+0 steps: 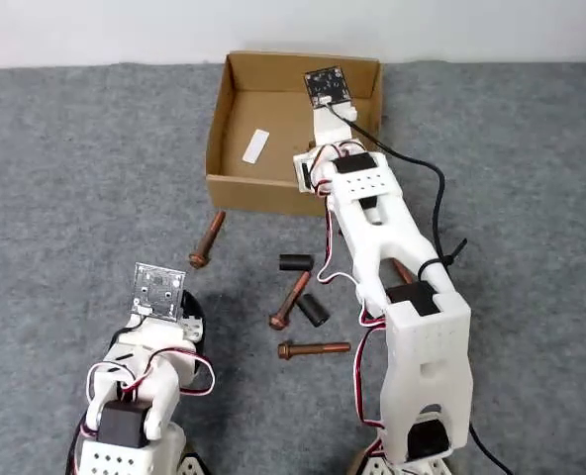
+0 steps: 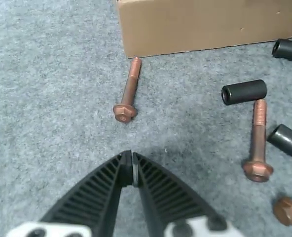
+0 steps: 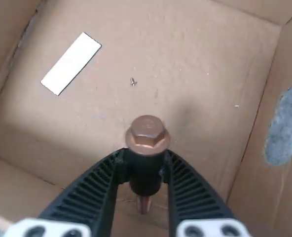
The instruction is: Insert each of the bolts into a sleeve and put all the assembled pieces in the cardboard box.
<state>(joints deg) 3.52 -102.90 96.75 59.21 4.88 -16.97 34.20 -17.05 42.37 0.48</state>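
The right gripper point(image 3: 145, 157) pinches a sleeve point(image 3: 146, 180) with its bolt point(image 3: 147, 134) seated, poised over the cardboard box point(image 3: 195, 64) at the far side, seemingly for dropping in, while the left gripper point(image 2: 131, 165), pressed together and empty, hangs over the tabletop point(image 2: 42, 98) near a loose bolt point(image 2: 128, 94).

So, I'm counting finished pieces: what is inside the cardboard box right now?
A white paper strip lies on the brown cardboard box's floor. Above it, the right arm's jaws hold a copper bolt inside a black sleeve. The floor beneath them is bare.
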